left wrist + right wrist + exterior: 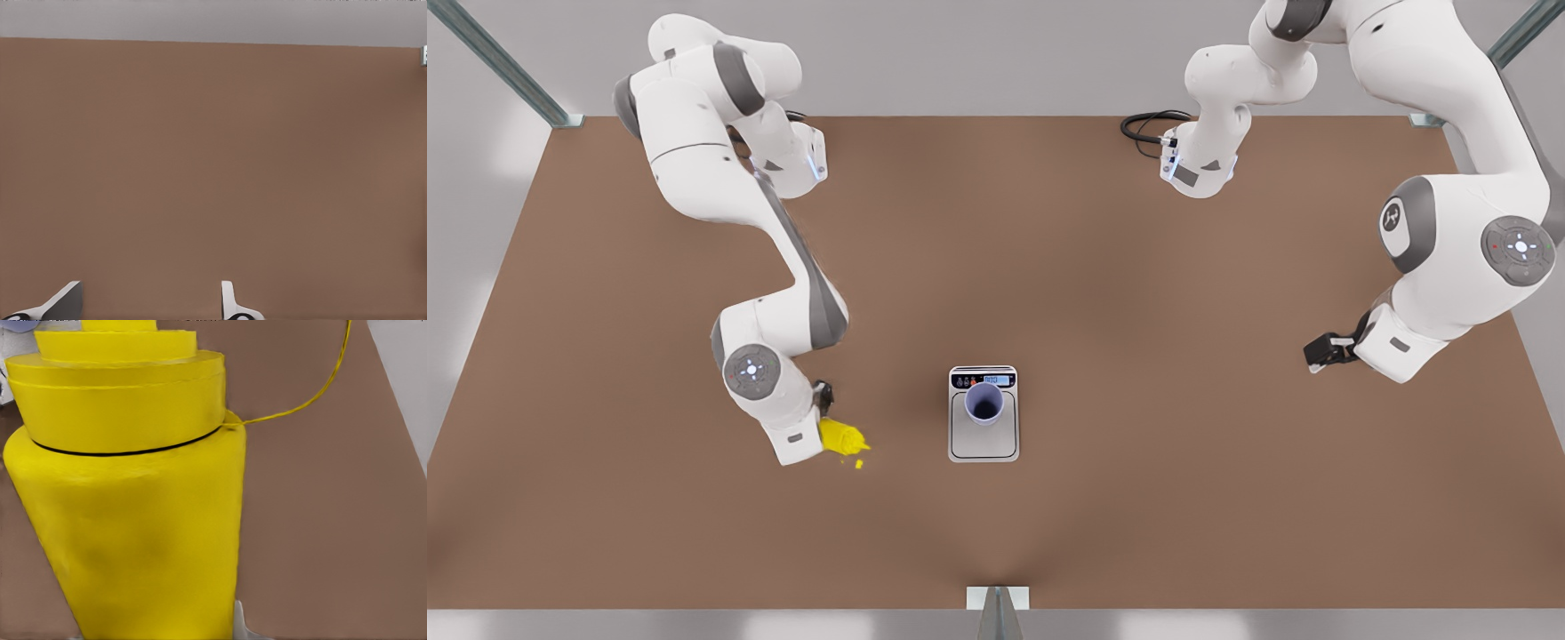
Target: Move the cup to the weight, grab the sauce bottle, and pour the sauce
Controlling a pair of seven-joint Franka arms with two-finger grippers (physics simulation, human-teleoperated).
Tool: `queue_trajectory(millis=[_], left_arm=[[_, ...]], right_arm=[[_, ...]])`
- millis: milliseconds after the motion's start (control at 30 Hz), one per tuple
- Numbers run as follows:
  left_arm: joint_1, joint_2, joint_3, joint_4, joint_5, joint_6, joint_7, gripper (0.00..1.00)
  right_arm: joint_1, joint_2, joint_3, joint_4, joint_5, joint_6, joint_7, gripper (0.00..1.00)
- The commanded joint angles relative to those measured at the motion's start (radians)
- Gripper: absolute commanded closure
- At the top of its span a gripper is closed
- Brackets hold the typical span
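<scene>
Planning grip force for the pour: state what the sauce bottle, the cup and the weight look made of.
Sauce bottle: looks like matte yellow plastic, faintly mottled, with a stepped cap; the right gripper is at it. Cup: smooth pale lavender, plastic or glazed ceramic, hard to tell. Weight: silver-grey plate with a soft sheen, perhaps brushed metal, and a dark display strip. The left gripper waits open.
</scene>
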Motion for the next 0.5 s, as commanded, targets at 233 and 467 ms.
queue_trajectory(millis=[233,467], left_arm=[[-0.002,-0.003,0.000,0.014,-0.001,-0.004,0.002,0.00],[-0.002,-0.001,-0.002,0.014,-0.001,-0.004,0.002,0.00]], right_arm=[[-0.144,0.002,0.001,-0.019,0.407,-0.028,-0.408,0.41],[-0.273,0.083,0.006,-0.053,0.752,-0.103,-0.815,0.41]])
